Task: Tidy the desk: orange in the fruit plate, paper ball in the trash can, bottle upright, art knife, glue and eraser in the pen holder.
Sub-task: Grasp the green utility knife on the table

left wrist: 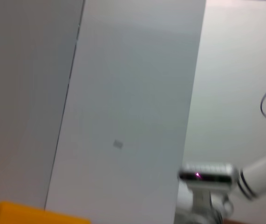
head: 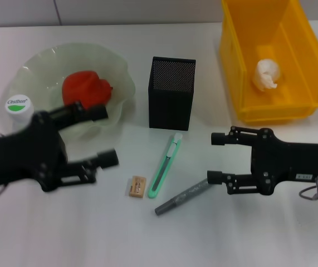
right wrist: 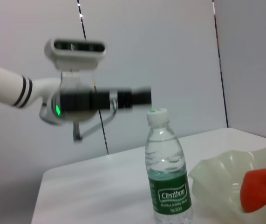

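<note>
A white table (head: 64, 239) carries everything. On it stand a bottle (head: 19, 107), a pale plate (head: 120, 78) beside it, a black mesh holder (head: 171, 93) and a yellow bin (head: 309, 67). Before the holder lie an eraser (head: 137, 186), a green knife (head: 166, 166) and a grey glue stick (head: 182, 197), near one another.

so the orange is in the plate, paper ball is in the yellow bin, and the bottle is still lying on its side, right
Not quite: the bottle already stands upright beside the fruit plate, as the right wrist view shows. The rest holds in the head view: the orange is in the plate and the paper ball is in the yellow bin.
</note>
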`<action>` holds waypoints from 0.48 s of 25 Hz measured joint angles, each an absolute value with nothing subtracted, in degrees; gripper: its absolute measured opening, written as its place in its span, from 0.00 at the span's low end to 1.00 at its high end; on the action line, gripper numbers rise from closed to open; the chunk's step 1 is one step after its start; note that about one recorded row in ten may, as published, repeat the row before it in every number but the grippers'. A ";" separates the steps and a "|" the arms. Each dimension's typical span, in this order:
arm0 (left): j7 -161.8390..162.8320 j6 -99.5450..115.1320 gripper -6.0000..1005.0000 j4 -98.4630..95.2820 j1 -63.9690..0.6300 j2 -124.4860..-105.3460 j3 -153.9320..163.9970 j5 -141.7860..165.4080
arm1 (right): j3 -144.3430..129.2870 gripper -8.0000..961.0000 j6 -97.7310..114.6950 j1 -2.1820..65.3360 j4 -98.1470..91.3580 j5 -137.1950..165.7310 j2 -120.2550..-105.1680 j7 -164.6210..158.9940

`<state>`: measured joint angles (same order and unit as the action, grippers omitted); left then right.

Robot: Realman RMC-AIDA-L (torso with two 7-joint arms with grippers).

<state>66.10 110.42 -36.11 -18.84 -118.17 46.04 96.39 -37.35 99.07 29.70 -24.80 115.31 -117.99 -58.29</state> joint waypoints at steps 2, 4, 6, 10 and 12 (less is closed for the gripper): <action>63.71 109.74 0.84 -34.37 -18.91 -118.17 46.08 97.61 | -37.36 0.83 99.34 29.94 -25.27 115.31 -117.88 -59.27; 59.87 108.16 0.84 -31.36 -18.92 -118.17 46.11 99.75 | -37.35 0.83 99.97 30.32 -26.32 115.31 -117.70 -61.20; 55.30 105.24 0.84 -27.59 -18.91 -118.06 46.12 101.95 | -37.54 0.83 101.30 31.05 -28.63 115.30 -117.42 -65.19; 52.27 102.93 0.84 -25.49 -18.76 -118.04 46.12 102.58 | -37.82 0.83 103.08 32.00 -30.87 115.32 -117.14 -69.03; 48.64 98.20 0.84 -22.22 -18.64 -118.13 46.19 103.70 | -38.20 0.83 103.68 33.14 -34.18 115.84 -117.20 -72.89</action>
